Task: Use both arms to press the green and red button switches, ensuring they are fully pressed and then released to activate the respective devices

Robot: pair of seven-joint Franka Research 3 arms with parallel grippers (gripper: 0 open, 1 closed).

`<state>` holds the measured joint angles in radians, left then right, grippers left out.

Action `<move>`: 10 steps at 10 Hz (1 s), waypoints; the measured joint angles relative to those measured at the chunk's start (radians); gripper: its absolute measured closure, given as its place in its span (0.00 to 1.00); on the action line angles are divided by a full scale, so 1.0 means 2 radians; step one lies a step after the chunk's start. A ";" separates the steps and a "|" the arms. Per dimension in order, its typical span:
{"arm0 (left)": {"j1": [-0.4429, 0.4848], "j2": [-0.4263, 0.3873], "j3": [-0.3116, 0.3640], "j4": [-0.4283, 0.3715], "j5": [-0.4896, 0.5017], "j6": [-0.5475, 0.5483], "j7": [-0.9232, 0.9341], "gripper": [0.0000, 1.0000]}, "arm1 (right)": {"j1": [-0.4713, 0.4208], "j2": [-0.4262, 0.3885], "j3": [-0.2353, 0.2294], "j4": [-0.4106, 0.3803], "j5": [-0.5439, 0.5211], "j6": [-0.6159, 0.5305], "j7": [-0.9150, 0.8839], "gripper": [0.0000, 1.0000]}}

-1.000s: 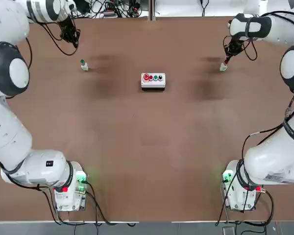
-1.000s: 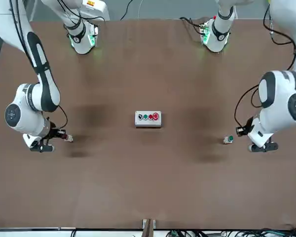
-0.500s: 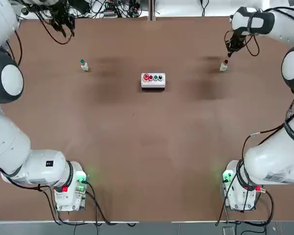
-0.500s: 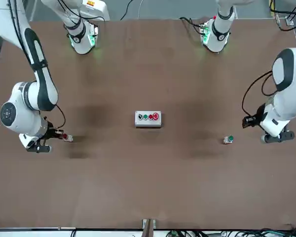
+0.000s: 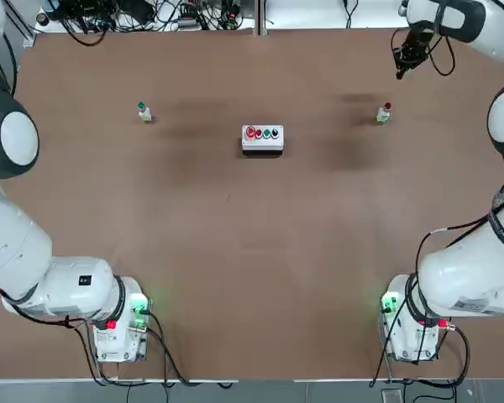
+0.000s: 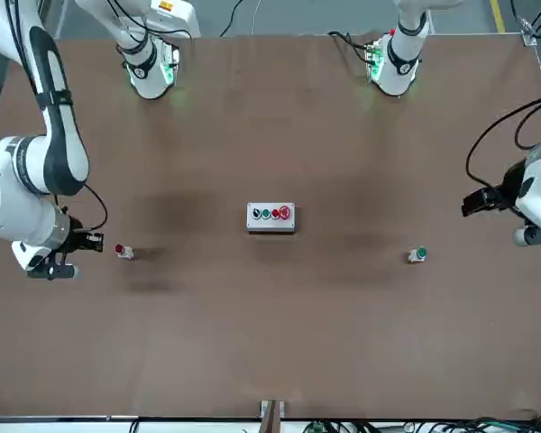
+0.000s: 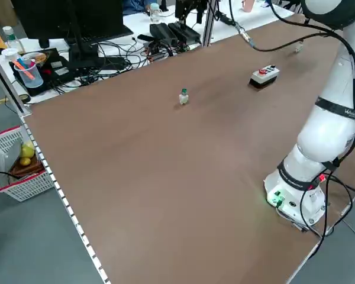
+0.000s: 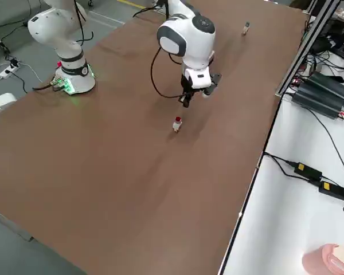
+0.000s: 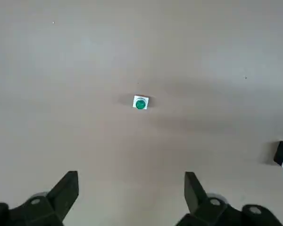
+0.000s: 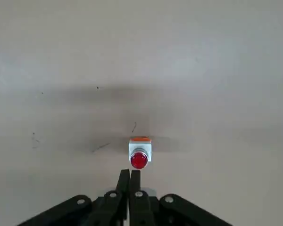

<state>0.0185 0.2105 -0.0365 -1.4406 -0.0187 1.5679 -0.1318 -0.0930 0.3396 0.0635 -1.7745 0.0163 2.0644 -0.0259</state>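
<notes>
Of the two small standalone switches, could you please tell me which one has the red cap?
The switch on the robot's right; the other, on its left, has a green cap.

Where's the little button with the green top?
In the top view, the green button switch stands on the table's far left part, left of the white button box; neither gripper is touching it.

Right arm (image 8: 190,43) hangs over brown table (image 8: 120,172); red-capped switch (image 8: 177,124) stands upright near its gripper (image 8: 186,100).
</notes>
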 joint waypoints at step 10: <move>0.000 -0.014 0.001 0.033 0.000 -0.012 -0.001 0.01 | 0.001 -0.003 0.002 0.131 0.000 -0.104 0.000 0.70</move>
<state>0.0191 0.1816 -0.0342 -1.3750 -0.0187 1.5436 -0.1330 -0.0905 0.3329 0.0676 -1.5129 0.0162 1.8568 -0.0265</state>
